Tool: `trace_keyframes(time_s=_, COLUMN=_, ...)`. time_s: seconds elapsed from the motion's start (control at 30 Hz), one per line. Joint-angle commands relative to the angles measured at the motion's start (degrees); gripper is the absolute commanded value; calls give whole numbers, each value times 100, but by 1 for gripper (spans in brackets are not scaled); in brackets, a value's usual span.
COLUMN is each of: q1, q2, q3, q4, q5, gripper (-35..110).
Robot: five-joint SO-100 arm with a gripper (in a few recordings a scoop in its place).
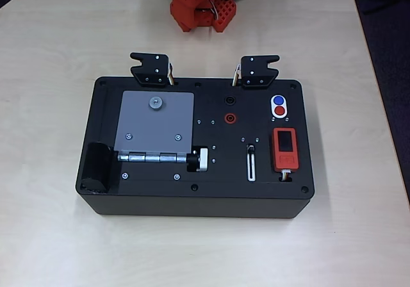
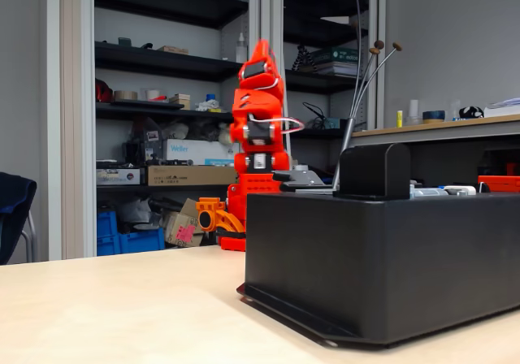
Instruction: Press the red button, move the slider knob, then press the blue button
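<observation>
On the black box (image 1: 192, 197) a white oval plate carries the blue button (image 1: 278, 100) and, just in front of it, the red button (image 1: 280, 111), at the box's right rear in the overhead view. The slider knob (image 1: 251, 148) sits at the far end of its white-rimmed slot (image 1: 251, 166), left of the orange-red device (image 1: 285, 148). The orange arm (image 2: 258, 128) stands folded upright behind the box, well away from the buttons. Its gripper (image 2: 210, 214) points up at the arm's top in the fixed view, and whether it is open or shut is unclear. The box (image 2: 382, 258) shows side on there, its top hidden.
The box top also holds a grey hinged door (image 1: 157, 123), a silver-and-black knob (image 1: 200, 160), a red-ringed socket (image 1: 229, 117) and a black socket (image 1: 229, 99). Two black brackets (image 1: 151, 68) (image 1: 259, 70) stick up at its rear edge. Bare table (image 1: 192, 255) surrounds the box.
</observation>
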Motion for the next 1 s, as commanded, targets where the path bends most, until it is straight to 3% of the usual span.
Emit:
trace_keyframes(time_s=0.0, q1=686, q2=97, q3=9, q4=132, q5=-123, gripper=0)
trace_keyframes(time_s=0.1, q1=721, q2=105, q3=9, q4=18, q5=721, gripper=0)
trace_keyframes(time_s=0.17, q1=949, q2=114, q3=9, q4=202, q5=668, gripper=0)
trace_keyframes(time_s=0.4, q1=554, q2=132, q3=0, q4=1679, q5=1547, gripper=0)
trace_keyframes(time_s=0.97, q1=-1063, q2=88, q3=-2725, q4=7682, q5=1072, gripper=0)
